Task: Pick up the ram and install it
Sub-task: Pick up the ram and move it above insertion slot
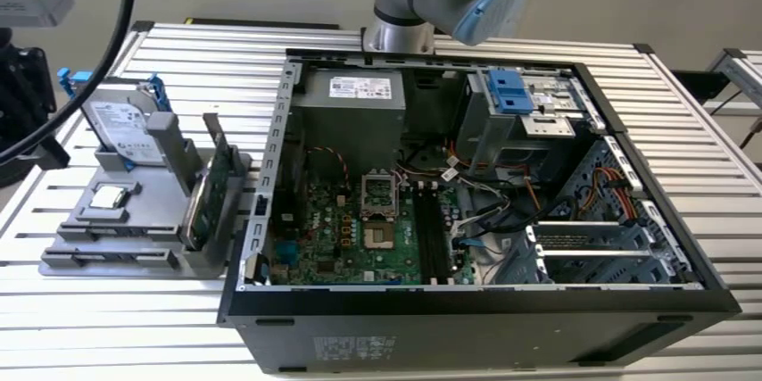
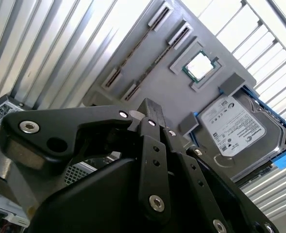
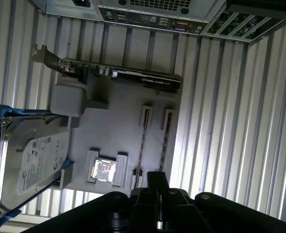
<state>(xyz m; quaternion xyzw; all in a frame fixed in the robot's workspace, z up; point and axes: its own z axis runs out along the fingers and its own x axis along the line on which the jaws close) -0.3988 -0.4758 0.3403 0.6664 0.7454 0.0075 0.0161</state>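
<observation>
Two ram sticks (image 3: 143,141) stand on edge, side by side, in low slots of a grey holder tray (image 3: 118,121). They appear as thin dark strips in the second wrist view too, ram (image 2: 140,46), and along the tray's near side in the exterior view, ram (image 1: 120,236). My gripper (image 3: 157,177) hangs well above the tray, shut with nothing in it. Its black fingers (image 2: 150,126) point down toward the tray's ram end. The motherboard's black memory slots (image 1: 429,238) lie inside the open computer case (image 1: 476,299).
On the same tray sit a silver hard drive with blue rails (image 1: 120,122), a processor chip (image 1: 110,195) and an upright green expansion card (image 1: 202,194). The case stands just to the exterior view's right of the tray, full of cables and drive bays. Everything rests on a slatted metal table (image 1: 715,176).
</observation>
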